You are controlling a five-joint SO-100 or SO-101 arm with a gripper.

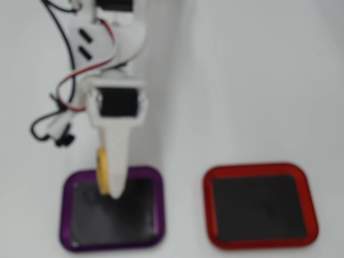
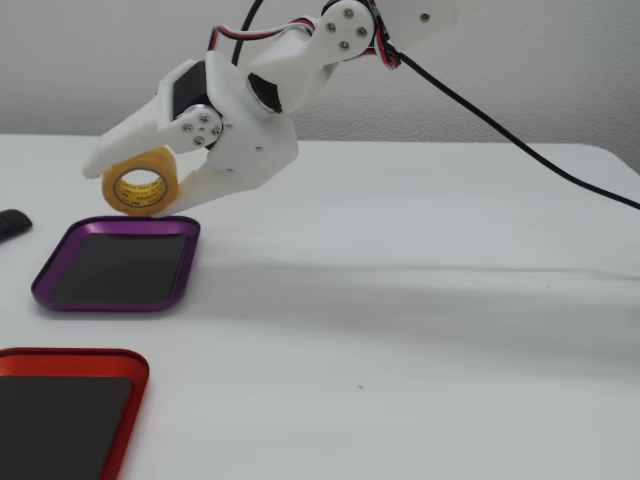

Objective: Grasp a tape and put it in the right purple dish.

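My white gripper (image 2: 135, 187) is shut on the yellow tape roll (image 2: 141, 183), holding it upright just above the far edge of the purple dish (image 2: 62, 295). In the overhead view the tape (image 1: 102, 171) shows as a yellow strip beside the white fingers (image 1: 116, 161), over the purple dish's (image 1: 69, 215) upper edge. The gripper (image 1: 109, 180) points down toward the dish. The dish is a rounded-square tray with a purple rim and a dark inner surface, and nothing lies in it.
A same-shaped red-rimmed tray (image 1: 215, 236) lies to the right of the purple dish in the overhead view; in the fixed view it (image 2: 110, 358) is at the bottom left. Arm cables (image 1: 51, 115) hang at left. A dark object (image 2: 12, 224) sits at the fixed view's left edge.
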